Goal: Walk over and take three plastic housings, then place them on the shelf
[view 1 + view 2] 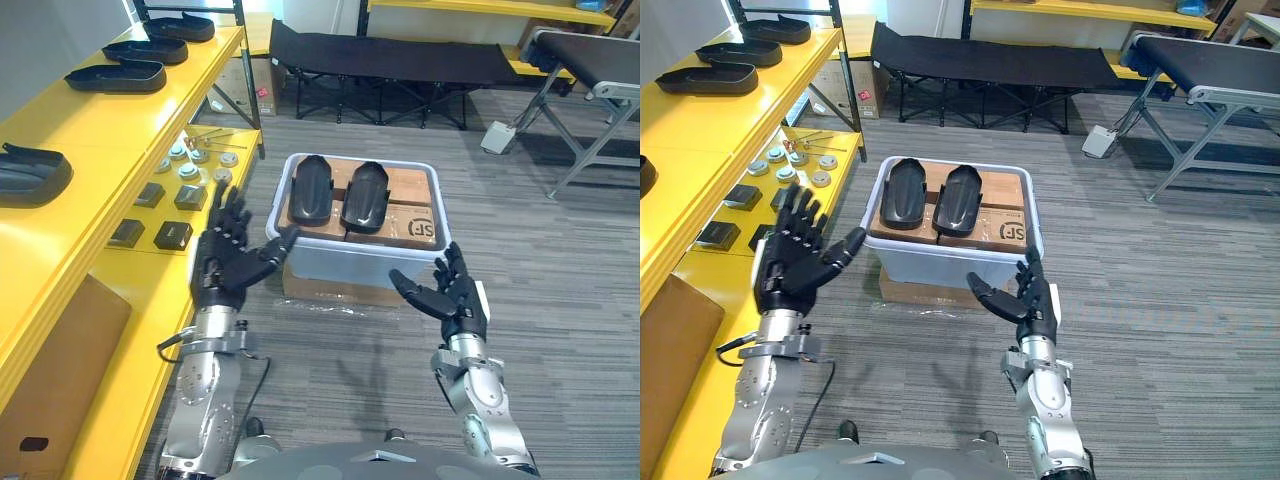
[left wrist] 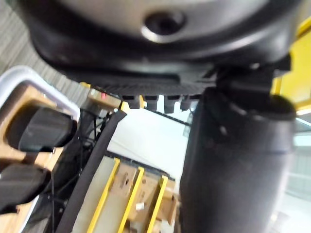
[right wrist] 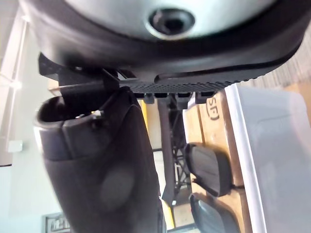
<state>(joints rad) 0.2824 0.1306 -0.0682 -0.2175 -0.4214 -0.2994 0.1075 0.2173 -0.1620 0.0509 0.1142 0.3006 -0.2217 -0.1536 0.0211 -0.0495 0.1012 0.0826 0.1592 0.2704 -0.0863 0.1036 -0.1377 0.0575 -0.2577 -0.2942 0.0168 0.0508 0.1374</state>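
Two black plastic housings (image 1: 309, 189) (image 1: 364, 196) lie side by side on cardboard boxes inside a white bin (image 1: 360, 262) on the floor ahead. Four more housings (image 1: 118, 76) (image 1: 148, 50) (image 1: 30, 176) rest on the yellow shelf (image 1: 95, 135) at the left. My left hand (image 1: 228, 252) is raised at the bin's near left corner, fingers spread and straight, holding nothing. Short of the bin's near right corner, my right hand (image 1: 455, 296) is open too, palm turned inward. The housings (image 2: 41, 130) (image 3: 210, 170) also show past each hand in the wrist views.
A lower yellow shelf level (image 1: 150, 215) at the left carries small dark blocks (image 1: 173, 236) and round metal parts (image 1: 186, 171). A black folding cot (image 1: 390, 62) stands behind the bin. A grey metal-legged conveyor frame (image 1: 595, 95) stands at the far right. Grey carpet surrounds the bin.
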